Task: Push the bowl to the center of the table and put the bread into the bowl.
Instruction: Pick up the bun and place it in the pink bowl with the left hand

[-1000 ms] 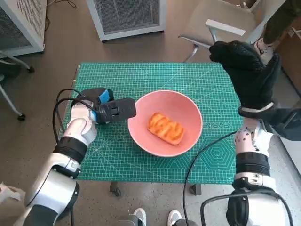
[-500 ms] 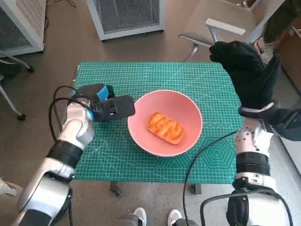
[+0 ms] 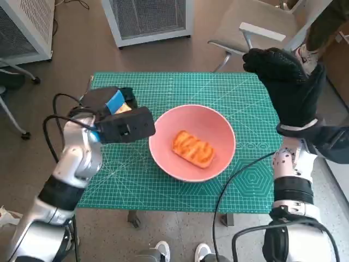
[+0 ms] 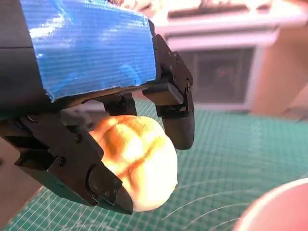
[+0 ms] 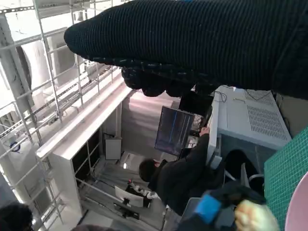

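While my left hand (image 3: 117, 117) hangs over the mat's (image 3: 163, 87) left side, I see its fingers (image 4: 175, 120) clamped round a bun (image 4: 137, 166), golden and ridged on top. In the left wrist view the bun sits between the black fingers and clear of the mat below; in the head view only a sliver of it (image 3: 123, 108) peeks out behind the blue tape. The hand's black tip is just beside the bowl's (image 3: 218, 128) left rim; I cannot tell whether they touch.

The pink bowl rests near the middle of the green mat, slightly toward the right edge. A second bread (image 3: 192, 148), glazed orange-brown, lies inside it on the bottom, roughly centred.

My right hand (image 3: 289, 90) is raised above the mat's far right corner, well apart from the bowl. The glove shows nothing in it, but neither view lets me say whether its fingers are spread or curled.

In the right wrist view a person (image 5: 185, 175) in dark clothes sits facing a monitor (image 5: 174, 131).
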